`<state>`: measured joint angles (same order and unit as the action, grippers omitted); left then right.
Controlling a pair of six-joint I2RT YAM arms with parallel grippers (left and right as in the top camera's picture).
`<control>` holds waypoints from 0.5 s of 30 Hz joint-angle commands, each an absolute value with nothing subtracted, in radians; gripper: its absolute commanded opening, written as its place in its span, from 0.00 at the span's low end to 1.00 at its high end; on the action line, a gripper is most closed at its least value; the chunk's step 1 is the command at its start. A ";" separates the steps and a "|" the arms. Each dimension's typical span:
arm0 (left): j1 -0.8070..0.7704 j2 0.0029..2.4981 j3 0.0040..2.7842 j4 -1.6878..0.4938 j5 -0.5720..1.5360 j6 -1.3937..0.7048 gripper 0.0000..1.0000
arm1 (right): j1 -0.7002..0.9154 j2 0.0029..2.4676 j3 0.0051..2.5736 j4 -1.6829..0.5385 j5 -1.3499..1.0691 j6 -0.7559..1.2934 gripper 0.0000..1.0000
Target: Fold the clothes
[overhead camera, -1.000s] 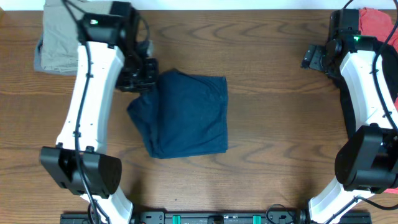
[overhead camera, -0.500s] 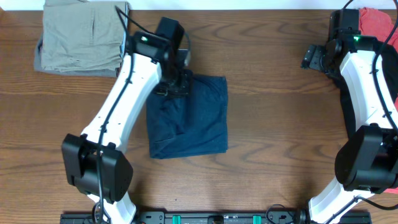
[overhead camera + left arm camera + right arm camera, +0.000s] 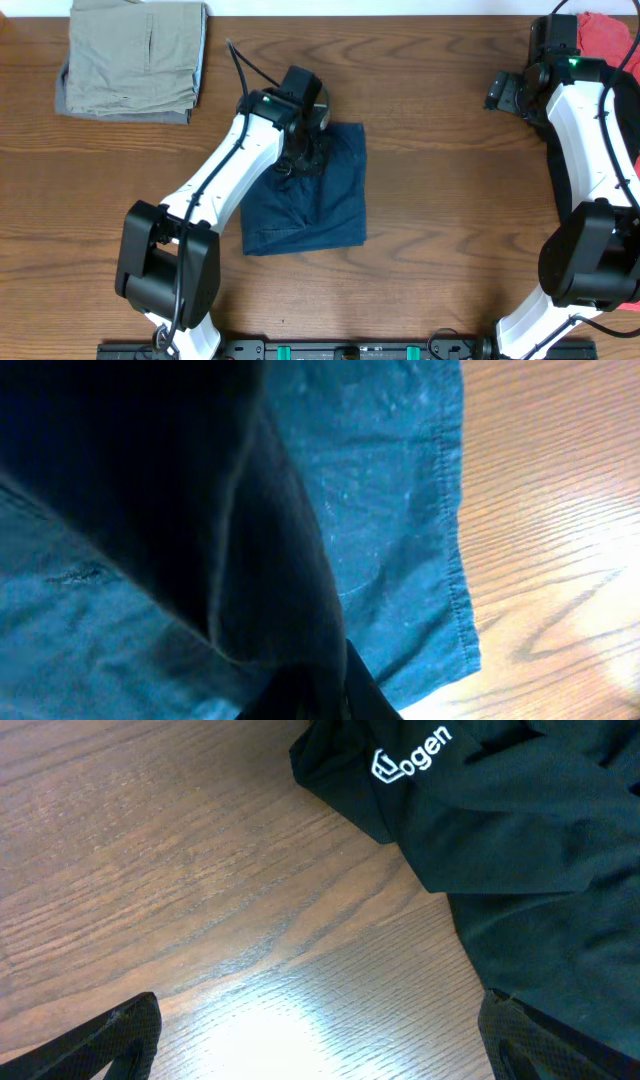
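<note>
A dark blue garment [image 3: 310, 195] lies folded in the middle of the table. My left gripper [image 3: 303, 155] is over its upper part, shut on a fold of the blue cloth, which hangs in front of the left wrist camera [image 3: 250, 540]. The garment's hemmed edge [image 3: 455, 560] lies flat on the wood below. My right gripper [image 3: 503, 95] is open and empty at the far right, above bare wood [image 3: 310, 1030], next to a black garment with a white logo [image 3: 520, 830].
A folded khaki garment [image 3: 130, 60] lies at the back left. A red garment [image 3: 605, 35] lies at the back right corner beside the right arm. The table's front edge runs along the bottom.
My left gripper has carried the left side of the blue garment to the right, over the rest of it. The garment is now narrower. The right arm has not moved.
</note>
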<state>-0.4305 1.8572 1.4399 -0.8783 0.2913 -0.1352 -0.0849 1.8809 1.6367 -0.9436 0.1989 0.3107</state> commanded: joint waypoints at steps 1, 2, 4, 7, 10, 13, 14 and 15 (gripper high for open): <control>-0.432 1.863 1.410 -0.857 0.339 -0.143 0.06 | -0.085 1.887 1.641 -0.943 0.209 0.325 0.99; -0.434 1.863 1.407 -0.853 0.350 -0.141 0.06 | -0.085 1.887 1.641 -0.943 0.209 0.325 0.99; -0.436 1.863 1.407 -0.846 0.401 -0.124 0.06 | -0.085 1.887 1.641 -0.943 0.209 0.325 0.99; -0.438 1.863 1.407 -0.843 0.444 -0.125 0.06 | -0.085 1.887 1.641 -0.943 0.209 0.325 0.99; -0.447 1.863 1.407 -0.843 0.446 -0.125 0.06 | -0.085 1.887 1.641 -0.943 0.209 0.325 0.99; -0.457 1.863 1.405 -0.843 0.445 -0.125 0.06 | -0.085 1.887 1.641 -0.943 0.209 0.325 0.99; -0.460 1.863 1.403 -0.842 0.445 -0.125 0.06 | -0.085 1.887 1.641 -0.943 0.209 0.325 0.99; -0.463 1.863 1.401 -0.842 0.445 -0.125 0.06 | -0.085 1.887 1.641 -0.943 0.209 0.325 0.99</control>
